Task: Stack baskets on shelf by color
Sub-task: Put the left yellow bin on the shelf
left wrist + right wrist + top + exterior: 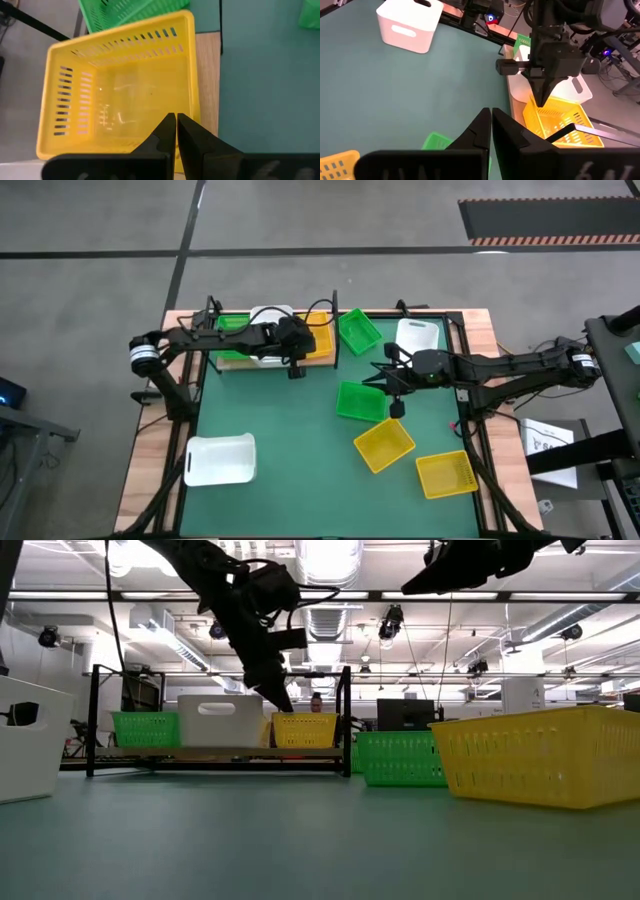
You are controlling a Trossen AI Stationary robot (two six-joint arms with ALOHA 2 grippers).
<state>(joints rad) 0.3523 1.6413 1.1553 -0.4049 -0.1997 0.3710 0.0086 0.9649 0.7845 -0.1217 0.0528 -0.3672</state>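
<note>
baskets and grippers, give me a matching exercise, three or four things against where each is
1. left gripper
2. right gripper
3. white basket
4. yellow basket

a. on the mat, near the left front corner
b. on the shelf, at its right end
c. shut, over the shelf's yellow basket
d. shut, above the mat's middle

Pairs: 1-c, 2-d, 3-a, 4-b

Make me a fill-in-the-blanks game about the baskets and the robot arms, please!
1. The shelf holds three baskets: green, white and ____.
2. The left gripper is above the yellow basket on the shelf, and its fingers are ____.
3. The right gripper is above the mat and holds ____.
4. The white basket that sits alone near the front of the mat is on the ____ arm's side.

Missing words: yellow; shut; nothing; left
</note>
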